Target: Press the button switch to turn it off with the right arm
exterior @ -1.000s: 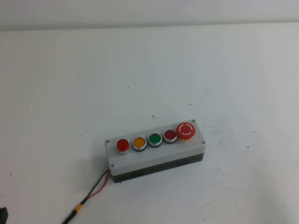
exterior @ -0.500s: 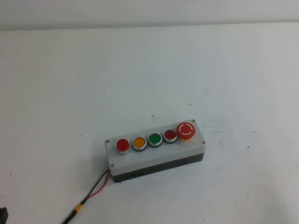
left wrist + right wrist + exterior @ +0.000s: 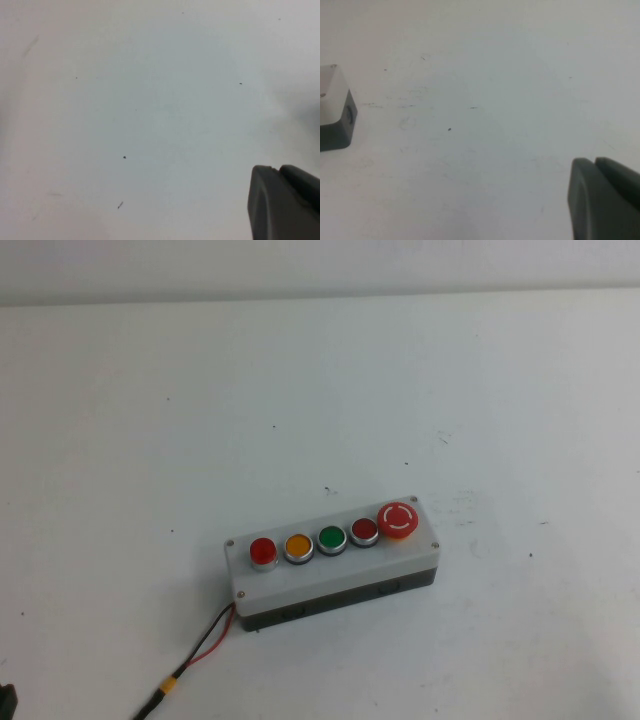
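white worktop (image 3: pixel 150 440); grey box (image 3: pixel 335 575), rigid, near the front middle; button switch (image 3: pixel 263 551), left end of its row, beside orange, likely firm: press its cap squarely; right gripper (image 3: pixel 605 200) and left gripper (image 3: pixel 285 202), off to the sides, jaws' state cannot be told

Left gripper (image 3: pixel 285 202) and right gripper (image 3: pixel 605 197) hover over bare table.

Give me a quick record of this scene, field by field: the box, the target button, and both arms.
box: grey box on white table, five buttons in a row
target: bright red button at the row's end, beside orange button, untouched
wires: red and black wires leave the box's near-left corner
left end effector: over bare table
right end effector: off the box, a box corner in its view
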